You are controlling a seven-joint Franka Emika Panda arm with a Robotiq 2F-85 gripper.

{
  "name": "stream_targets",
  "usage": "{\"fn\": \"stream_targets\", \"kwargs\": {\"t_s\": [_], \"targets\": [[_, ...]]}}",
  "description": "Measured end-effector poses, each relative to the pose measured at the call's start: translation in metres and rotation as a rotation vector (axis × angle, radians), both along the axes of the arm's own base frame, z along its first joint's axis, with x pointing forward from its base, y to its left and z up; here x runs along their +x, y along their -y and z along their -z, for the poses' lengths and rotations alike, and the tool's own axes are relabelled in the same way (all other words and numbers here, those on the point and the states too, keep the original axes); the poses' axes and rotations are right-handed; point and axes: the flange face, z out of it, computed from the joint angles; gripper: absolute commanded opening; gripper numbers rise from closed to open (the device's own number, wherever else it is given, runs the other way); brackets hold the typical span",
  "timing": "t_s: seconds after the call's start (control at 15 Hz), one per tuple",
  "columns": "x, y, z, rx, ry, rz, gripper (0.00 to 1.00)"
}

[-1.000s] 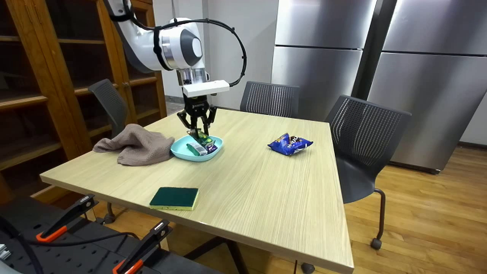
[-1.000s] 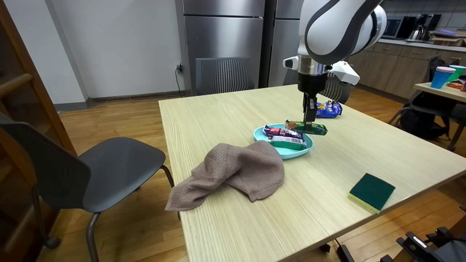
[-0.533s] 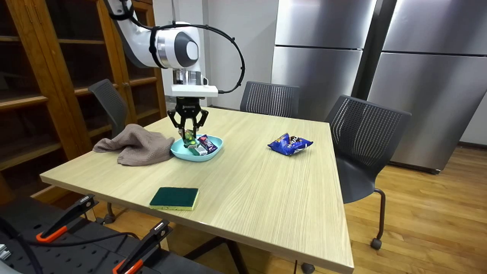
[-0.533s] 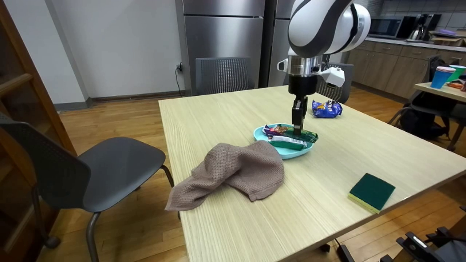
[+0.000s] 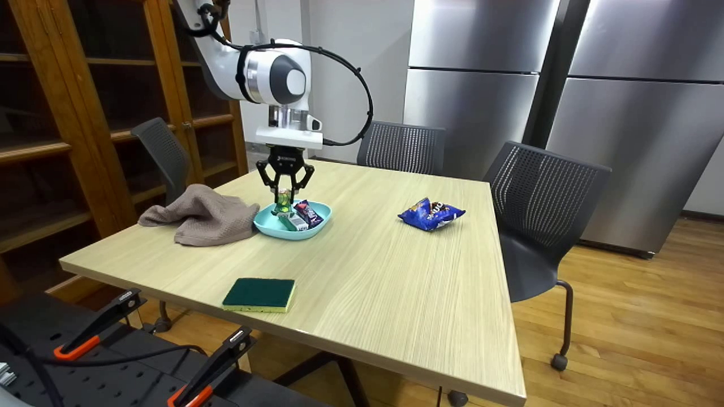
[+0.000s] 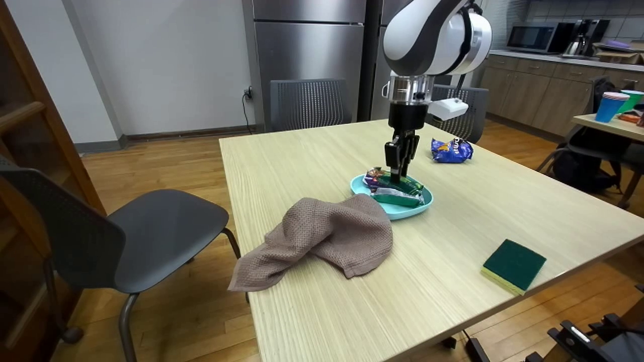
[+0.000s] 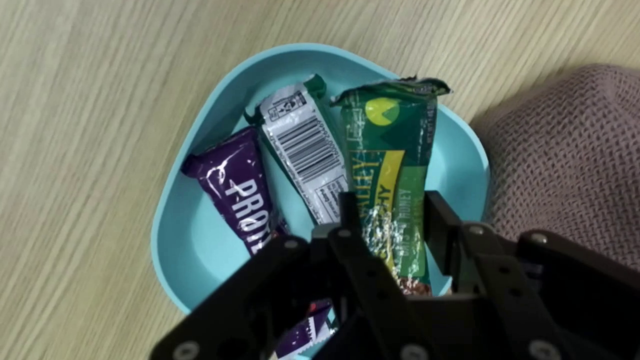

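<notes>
We see a sponge near one edge of the table, a brown towel at another, and a blue packet near the edge opposite the towel.

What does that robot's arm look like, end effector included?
The arm is white and rounded, with dark grey panels and a silvery collar. A black cable loops out to a white casing. The end effector is black, with two jointed fingers and round silvery screws; its small pale lettering is unreadable here.

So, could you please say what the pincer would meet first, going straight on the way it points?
The pincer points down: beyond the green bar it grips, probably the blue dish or the barcoded bar in it; depth leaves which unclear.
</notes>
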Motion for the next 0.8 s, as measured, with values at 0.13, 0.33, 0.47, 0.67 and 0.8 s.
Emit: {"fn": "stream_targets", "kwargs": {"t_s": [0.13, 0.33, 0.47, 0.67, 0.8], "targets": [[0.006, 0.000, 0.008, 0.006, -0.006, 0.038, 0.11], [0.012, -0.006, 0.019, 0.012, -0.010, 0.050, 0.11], [0.011, -0.013, 0.024, 0.009, -0.011, 0.031, 0.11], [0.009, -0.023, 0.029, -0.005, -0.014, -0.006, 0.11], [0.008, -0.026, 0.031, -0.011, -0.016, -0.018, 0.61]]}}
